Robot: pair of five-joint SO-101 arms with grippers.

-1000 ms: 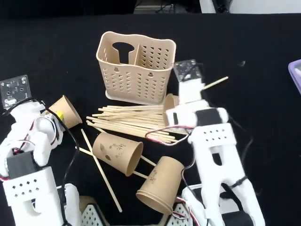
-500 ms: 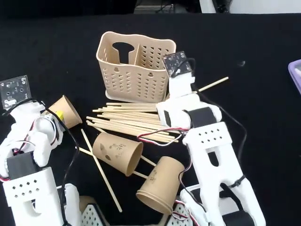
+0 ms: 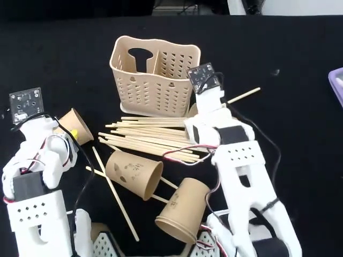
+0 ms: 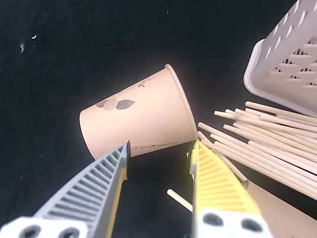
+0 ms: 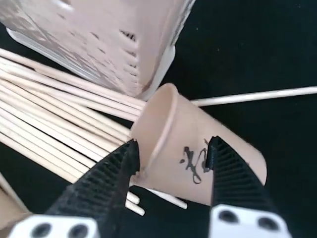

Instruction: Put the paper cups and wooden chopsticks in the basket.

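Advancing left jaws, open, have crept up to the side of the lying paper cup [image 4: 138,116], middle left | chopsticks [image 3: 150,136] heaped centre on surface | right jaws, open, shifted back slightly, astride second cup [image 5: 173,129] just beside basket [image 3: 155,75], upper centre.

**Materials and finishes.** The basket [image 3: 150,93] is beige moulded plastic, perforated, with a faint sheen. The paper cups [image 3: 134,174] are brown kraft paper, matt, with dark printed marks. The wooden chopsticks [image 3: 150,136] are pale bare wood without gloss. The table [image 3: 289,48] is covered in what appears to be black matt cloth. The left gripper [image 4: 160,147] has ribbed plastic fingers [image 4: 94,193], one grey and one yellow; those of the right gripper [image 5: 174,144] are black, ribbed and matt. The arm shells [image 3: 241,160] are smooth white plastic.
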